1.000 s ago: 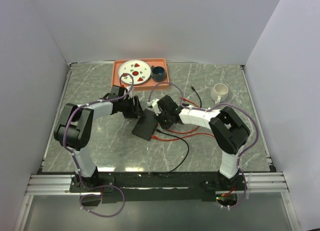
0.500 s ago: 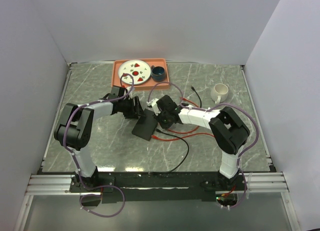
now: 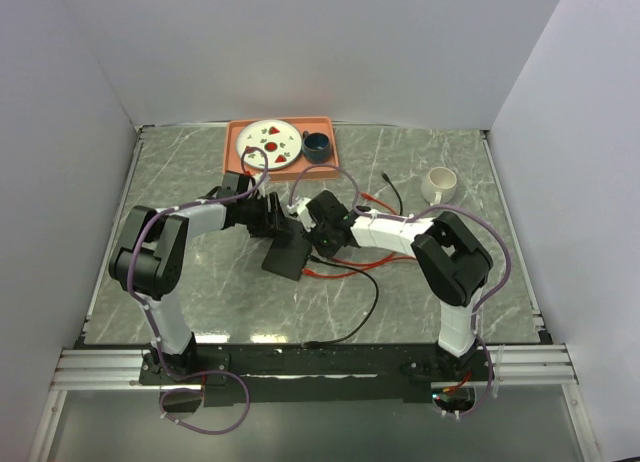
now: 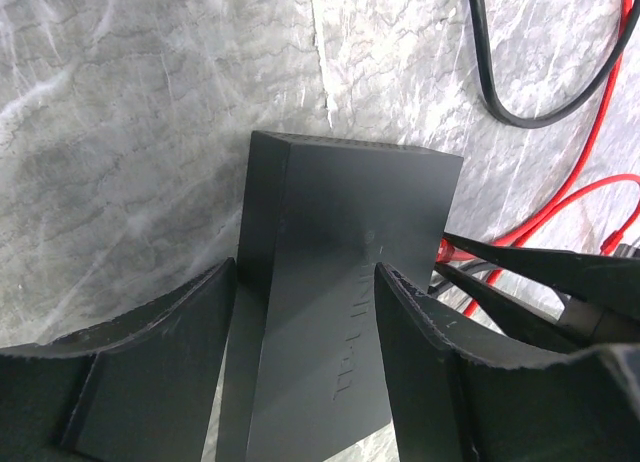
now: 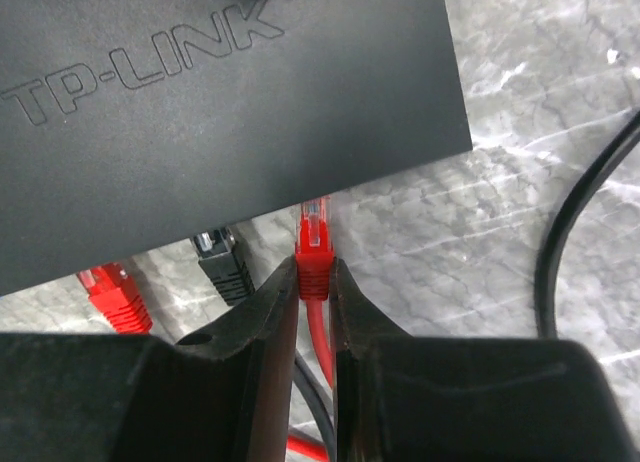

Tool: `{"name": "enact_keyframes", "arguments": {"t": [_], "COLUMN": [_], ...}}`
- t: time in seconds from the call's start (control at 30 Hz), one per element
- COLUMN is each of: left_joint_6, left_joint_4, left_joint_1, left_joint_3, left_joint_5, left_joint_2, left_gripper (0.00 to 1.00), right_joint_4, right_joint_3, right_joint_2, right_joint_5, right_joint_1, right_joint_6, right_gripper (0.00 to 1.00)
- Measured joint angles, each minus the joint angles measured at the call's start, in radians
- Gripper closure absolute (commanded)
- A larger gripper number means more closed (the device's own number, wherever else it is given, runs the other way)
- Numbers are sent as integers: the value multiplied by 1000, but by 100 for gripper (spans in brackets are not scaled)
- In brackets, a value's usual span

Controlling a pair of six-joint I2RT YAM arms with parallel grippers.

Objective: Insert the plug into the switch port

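From above, I see the left gripper point(image 3: 283, 229) and the right gripper point(image 3: 317, 244) meeting at the switch point(image 3: 287, 257). On the left wrist camera, my fingers point(image 4: 190, 322) are still open around the switch. On the right wrist camera, the jaws pinch the red plug point(image 5: 314, 244), its clear tip just at the switch's edge, beside a black plug point(image 5: 225, 262).

Bright, even light; soft shadows.
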Motion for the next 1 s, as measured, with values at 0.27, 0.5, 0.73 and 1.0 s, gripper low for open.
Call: {"name": "enact_keyframes", "arguments": {"t": [0.27, 0.5, 0.73, 1.0], "left_joint_6": [0, 0, 1, 9], "left_joint_4": [-3, 2, 11, 6], "left_joint_1": [2, 2, 2, -2], "left_joint_3": [13, 14, 15, 13], "left_joint_5": [13, 18, 32, 18], "left_joint_2": [13, 18, 24, 26], "left_gripper": [37, 38, 44, 59], "right_joint_4": [-2, 7, 14, -37], "right_joint_3": [3, -17, -29, 8], "right_joint_2": [2, -16, -25, -18], "right_joint_5": [42, 48, 61, 66], "right_joint_1": [20, 35, 47, 49], "right_joint_6": [-24, -43, -53, -54], "right_gripper": [100, 100, 100, 100]}}
